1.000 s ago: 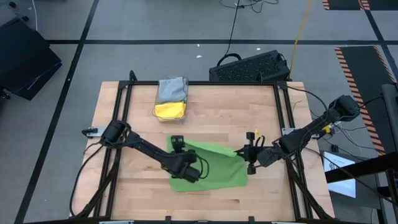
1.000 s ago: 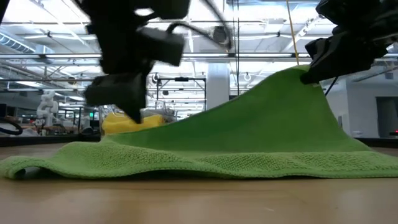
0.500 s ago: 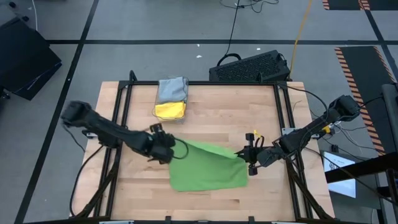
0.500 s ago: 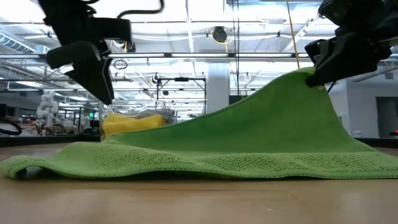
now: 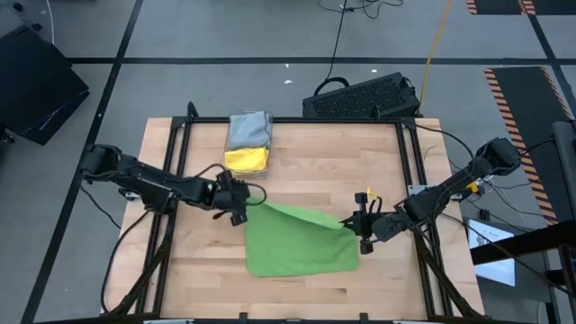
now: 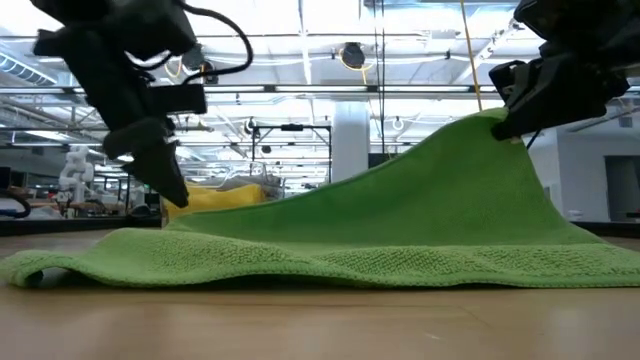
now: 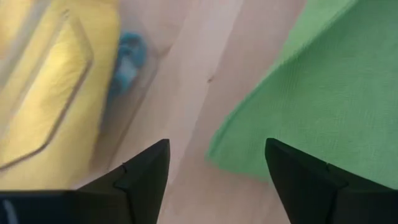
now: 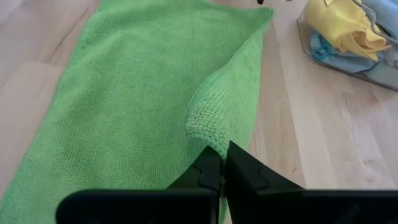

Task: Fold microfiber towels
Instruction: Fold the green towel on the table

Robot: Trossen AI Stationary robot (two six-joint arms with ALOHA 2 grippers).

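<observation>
Bright green microfiber towel (image 5: 301, 241) lies mid-table from above, your right gripper (image 5: 359, 230) lifting its right corner, left gripper (image 5: 238, 205) at its far-left corner. Level view: it peaks under the pinched right jaws. Left wrist: jaws open above the green towel's corner, beside the yellow folded cloth (image 7: 46, 93).

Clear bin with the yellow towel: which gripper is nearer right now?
Left. The left gripper hovers open just short of the bin; the right gripper, across the table, pinches the green towel.
</observation>
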